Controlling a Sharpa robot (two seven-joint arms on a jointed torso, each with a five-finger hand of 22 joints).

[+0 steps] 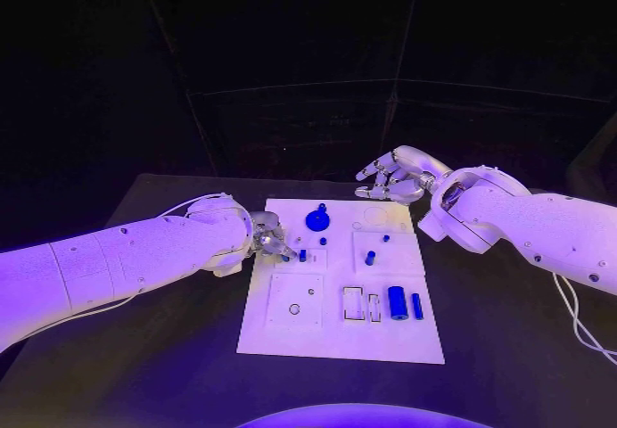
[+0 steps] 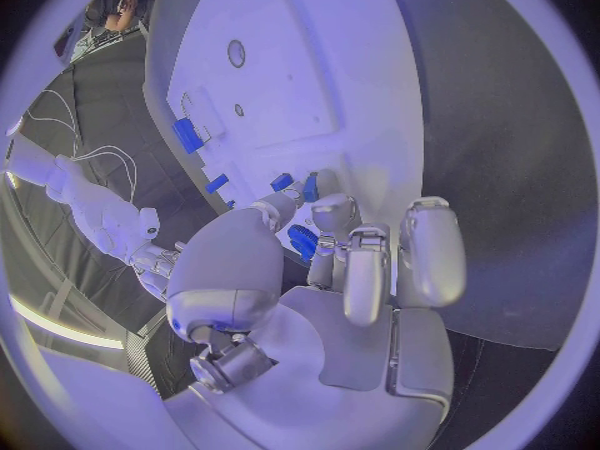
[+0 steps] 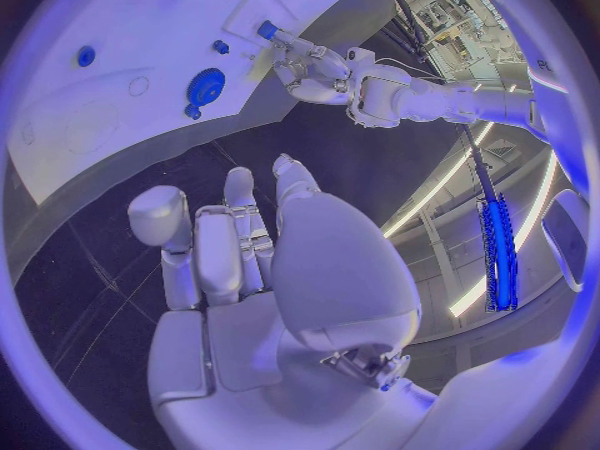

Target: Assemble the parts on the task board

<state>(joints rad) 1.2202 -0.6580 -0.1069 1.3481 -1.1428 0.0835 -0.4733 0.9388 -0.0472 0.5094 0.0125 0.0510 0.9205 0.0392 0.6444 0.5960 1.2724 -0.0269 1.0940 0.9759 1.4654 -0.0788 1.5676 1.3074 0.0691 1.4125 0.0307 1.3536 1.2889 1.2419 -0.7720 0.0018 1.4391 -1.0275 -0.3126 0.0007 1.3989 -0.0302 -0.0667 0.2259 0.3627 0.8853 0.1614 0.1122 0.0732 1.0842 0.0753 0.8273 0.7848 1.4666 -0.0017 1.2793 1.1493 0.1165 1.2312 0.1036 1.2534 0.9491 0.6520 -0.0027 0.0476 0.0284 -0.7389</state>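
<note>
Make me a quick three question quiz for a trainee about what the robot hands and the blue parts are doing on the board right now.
1. True or false: the right robot hand holds nothing.
2. Which is just above the small blue part? A) left robot hand B) right robot hand
3. Fill in: seen from the robot, the blue gear lies toward the task board's ____ end.
Key: 1 true; 2 A; 3 far.

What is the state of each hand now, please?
Left hand: holds nothing, fingers opening above a small blue part at the task board's left edge.
Right hand: holds nothing, fingers curled in, above the table beyond the board.
</note>
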